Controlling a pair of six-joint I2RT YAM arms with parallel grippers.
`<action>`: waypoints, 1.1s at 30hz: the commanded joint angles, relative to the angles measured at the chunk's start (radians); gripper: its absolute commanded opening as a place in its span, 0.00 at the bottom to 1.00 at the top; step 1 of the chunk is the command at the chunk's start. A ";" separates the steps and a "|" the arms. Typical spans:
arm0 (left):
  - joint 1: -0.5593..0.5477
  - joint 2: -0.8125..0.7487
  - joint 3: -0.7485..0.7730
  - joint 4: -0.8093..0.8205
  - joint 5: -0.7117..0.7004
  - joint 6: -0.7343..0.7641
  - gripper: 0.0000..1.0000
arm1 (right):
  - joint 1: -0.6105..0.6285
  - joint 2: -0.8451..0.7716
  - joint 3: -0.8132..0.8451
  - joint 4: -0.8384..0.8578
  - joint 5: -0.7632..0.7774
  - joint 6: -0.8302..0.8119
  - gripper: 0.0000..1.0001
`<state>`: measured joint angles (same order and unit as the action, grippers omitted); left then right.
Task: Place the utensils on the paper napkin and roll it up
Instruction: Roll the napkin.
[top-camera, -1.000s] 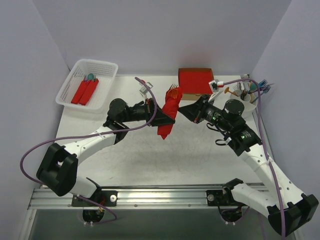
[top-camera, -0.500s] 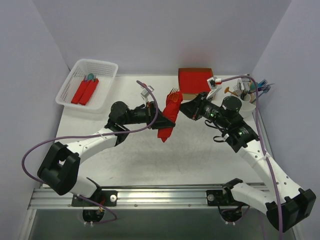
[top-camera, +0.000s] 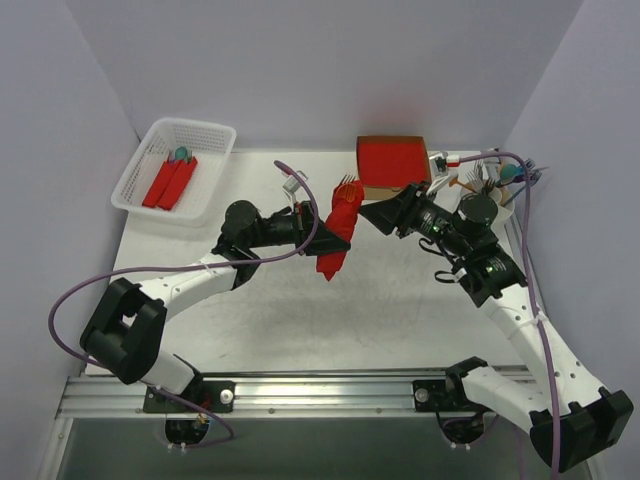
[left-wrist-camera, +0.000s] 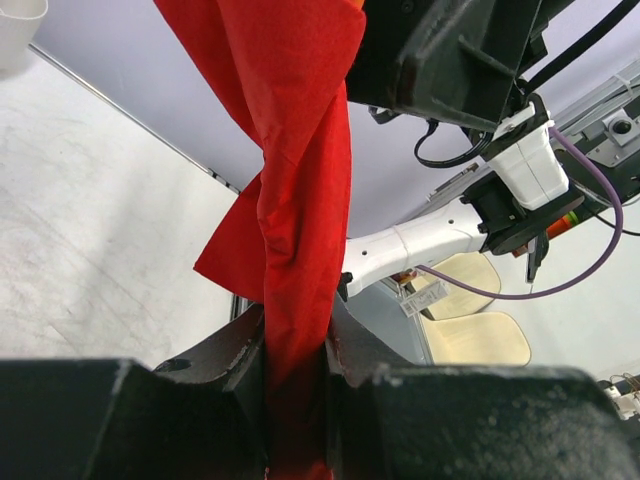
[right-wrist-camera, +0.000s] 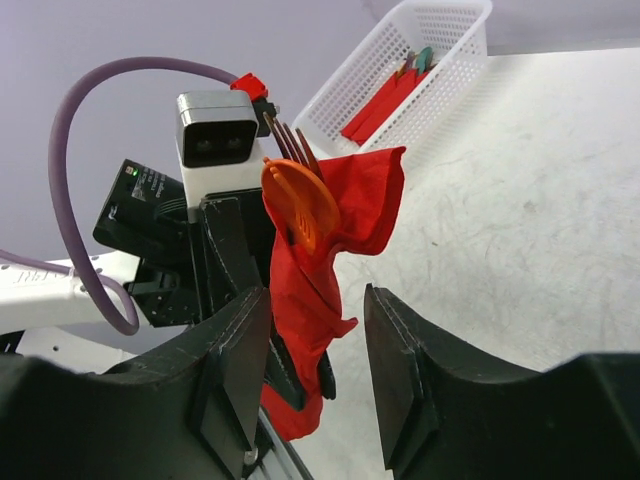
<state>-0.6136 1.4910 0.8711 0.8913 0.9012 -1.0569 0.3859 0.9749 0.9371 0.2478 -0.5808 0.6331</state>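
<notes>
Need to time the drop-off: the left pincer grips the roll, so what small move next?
Probably move the right pincer in and close it: it stands open beside the red napkin roll, which the left pincer alone clamps, orange spoon and fork poking out.

Paper napkin (top-camera: 336, 232): bright red, twisted into loose crumpled roll, near upright, raised off surface. Lower part pinched in left gripper (left-wrist-camera: 295, 370); loose corner flares sideways. Orange spoon (right-wrist-camera: 300, 205) bowl and fork (right-wrist-camera: 288, 140) tines poke from top end.

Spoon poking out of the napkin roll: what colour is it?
Orange; the spoon shows best in the right wrist view.
</notes>
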 joint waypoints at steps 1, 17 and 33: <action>0.003 0.000 0.060 0.032 -0.010 0.031 0.02 | -0.001 0.018 -0.007 0.074 -0.068 0.030 0.43; -0.002 -0.026 0.095 -0.083 -0.025 0.117 0.02 | 0.016 0.071 -0.044 0.182 -0.091 0.103 0.40; -0.005 -0.014 0.131 -0.126 -0.030 0.143 0.02 | 0.019 0.065 -0.089 0.251 -0.108 0.148 0.41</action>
<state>-0.6136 1.4910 0.9520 0.7448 0.8753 -0.9352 0.4007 1.0500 0.8486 0.4103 -0.6590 0.7647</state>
